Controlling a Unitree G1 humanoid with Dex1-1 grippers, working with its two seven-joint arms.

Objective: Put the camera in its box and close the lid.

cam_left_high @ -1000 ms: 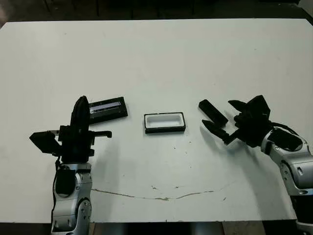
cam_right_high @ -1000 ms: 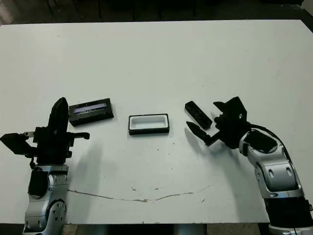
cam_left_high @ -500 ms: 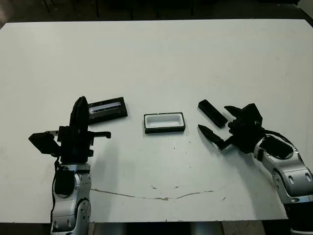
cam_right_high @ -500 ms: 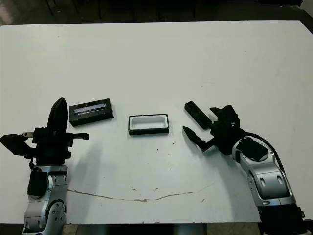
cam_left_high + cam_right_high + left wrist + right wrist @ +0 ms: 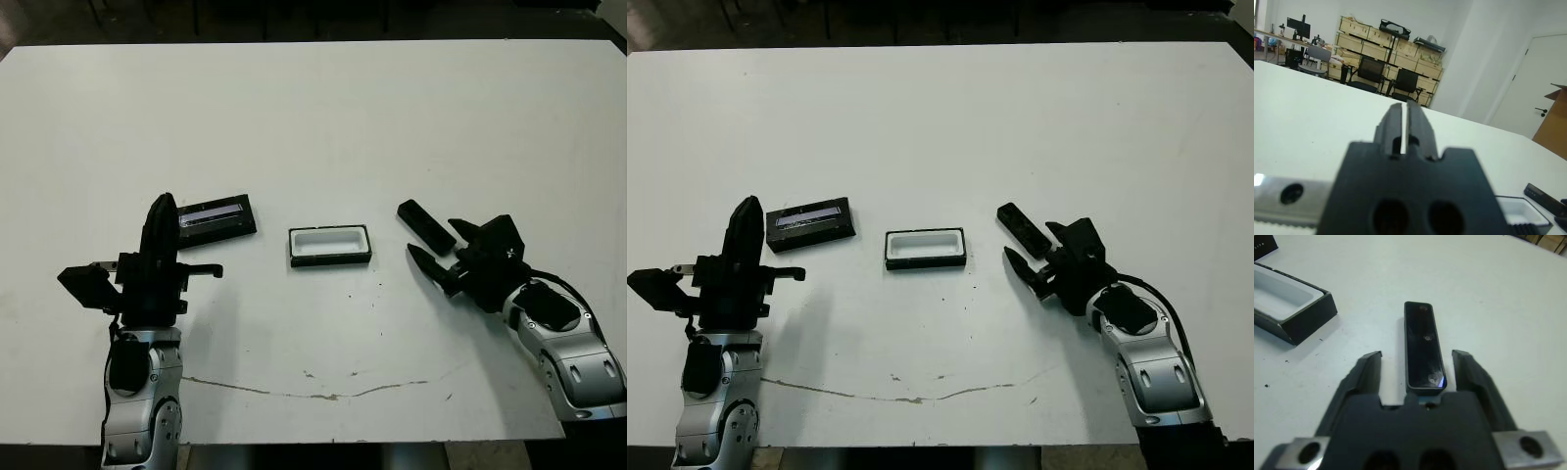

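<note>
Camera (image 5: 1422,345): lying flat on the white table (image 5: 313,117), right of the box and well apart from the lid; not yet picked up.
Change: over the last second the right gripper (image 5: 443,253) has drawn in toward the camera's near end, and its two fingers still straddle that end. The camera, box and lid have not moved.
Meaning: this looks like the last alignment before a grasp; the placing and the closing are both still to do.
Right gripper state: spread wide, one finger on each side of the camera's near end, gaps showing on both sides in the wrist view; nothing held.
Camera relative to gripper: its length runs away from the gripper body, only the near end between the fingers.
Box (image 5: 330,245): empty, white lining showing, between lid and camera.
Lid (image 5: 217,216): flat on the table left of the box, stripe up.
Left gripper (image 5: 1404,118): fingers pressed together but for a thin slit, empty, raised near the lid.
</note>
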